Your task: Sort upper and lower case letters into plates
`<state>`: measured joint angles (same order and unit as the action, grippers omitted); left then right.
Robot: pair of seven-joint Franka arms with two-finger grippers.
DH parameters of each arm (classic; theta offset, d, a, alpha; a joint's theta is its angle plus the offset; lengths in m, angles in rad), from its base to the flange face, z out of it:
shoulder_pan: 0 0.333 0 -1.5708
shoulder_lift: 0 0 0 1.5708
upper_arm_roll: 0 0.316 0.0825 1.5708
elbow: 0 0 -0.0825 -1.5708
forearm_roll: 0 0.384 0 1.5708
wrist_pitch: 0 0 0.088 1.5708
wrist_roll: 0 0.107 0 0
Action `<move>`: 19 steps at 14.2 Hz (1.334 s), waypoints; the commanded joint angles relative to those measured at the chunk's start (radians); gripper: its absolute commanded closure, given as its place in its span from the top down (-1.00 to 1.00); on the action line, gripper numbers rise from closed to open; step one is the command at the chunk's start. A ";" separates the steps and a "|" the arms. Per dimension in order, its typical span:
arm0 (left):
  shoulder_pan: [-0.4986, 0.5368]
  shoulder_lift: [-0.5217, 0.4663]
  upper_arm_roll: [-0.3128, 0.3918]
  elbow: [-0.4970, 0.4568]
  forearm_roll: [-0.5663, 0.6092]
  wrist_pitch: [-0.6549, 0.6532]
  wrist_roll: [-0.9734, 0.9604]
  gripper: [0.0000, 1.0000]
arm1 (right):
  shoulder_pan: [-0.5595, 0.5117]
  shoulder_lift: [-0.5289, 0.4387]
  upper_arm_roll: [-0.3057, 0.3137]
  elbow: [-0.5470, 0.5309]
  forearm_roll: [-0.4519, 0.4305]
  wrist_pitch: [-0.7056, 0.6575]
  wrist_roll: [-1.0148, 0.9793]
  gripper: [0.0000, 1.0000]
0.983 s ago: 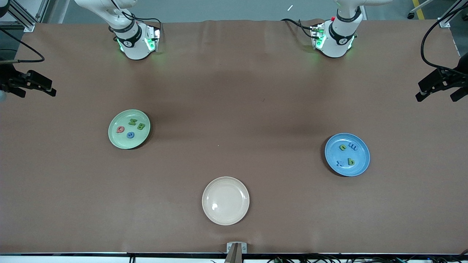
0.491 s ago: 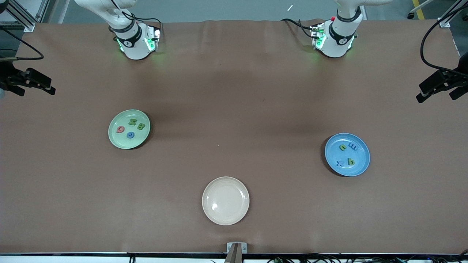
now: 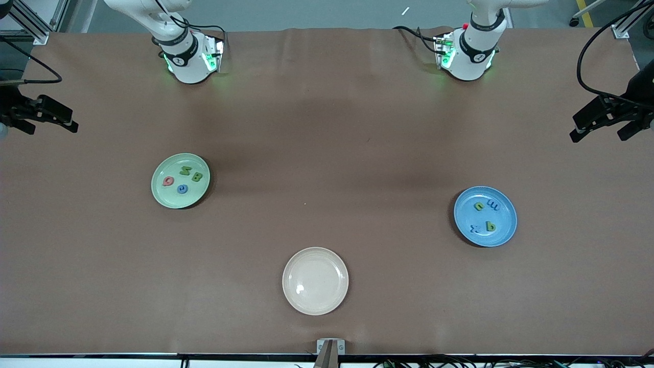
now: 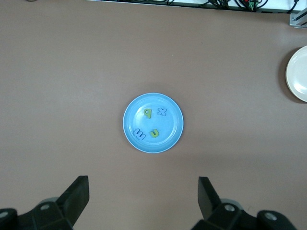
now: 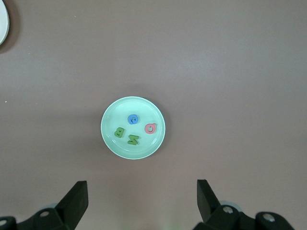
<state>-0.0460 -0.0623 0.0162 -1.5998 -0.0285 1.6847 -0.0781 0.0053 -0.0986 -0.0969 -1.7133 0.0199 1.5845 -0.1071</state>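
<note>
A: What is the biggest thing?

B: The brown table (image 3: 327,128). On it lie three plates, well apart. The cream-white plate (image 3: 315,280) is nearest to the front camera and has nothing in it.

A: And the two plates of the task?

B: The mint green plate (image 3: 180,180) lies toward the right arm's end of the table. The blue plate (image 3: 485,216) lies toward the left arm's end, a little nearer to the front camera than the green one.

A: Where are the grippers?

B: The left gripper (image 3: 608,120) hangs high over the left arm's end of the table, its fingers (image 4: 76,194) spread wide with nothing between them. The right gripper (image 3: 38,115) hangs over the right arm's end, its fingers (image 5: 76,196) also spread wide and empty.

A: The letters?

B: In the green plate: a green M (image 3: 185,170), a green B (image 3: 196,177), a red letter (image 3: 167,180) and a blue round letter (image 3: 182,189). In the blue plate: a green n (image 3: 479,206), a blue m (image 3: 493,205), a blue x (image 3: 475,228) and a green letter (image 3: 490,226) like a b.
</note>
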 commanded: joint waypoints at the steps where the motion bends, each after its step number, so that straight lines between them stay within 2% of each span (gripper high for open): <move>1: 0.011 -0.014 -0.001 0.001 -0.004 -0.017 0.020 1.00 | 0.002 -0.032 0.008 -0.029 -0.011 0.002 -0.005 1.00; 11: 0.011 -0.017 -0.002 0.001 -0.004 -0.059 0.023 1.00 | 0.010 -0.032 0.008 -0.029 -0.011 0.002 -0.005 1.00; 13: 0.011 -0.017 -0.005 0.000 -0.002 -0.098 0.023 1.00 | 0.010 -0.032 0.008 -0.029 -0.011 0.002 -0.005 1.00; 19: 0.011 -0.014 -0.004 -0.005 0.001 -0.112 0.123 1.00 | 0.008 -0.032 0.006 -0.028 -0.011 0.002 -0.005 1.00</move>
<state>-0.0404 -0.0633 0.0158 -1.5996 -0.0285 1.5851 0.0083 0.0127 -0.0995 -0.0897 -1.7134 0.0199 1.5844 -0.1074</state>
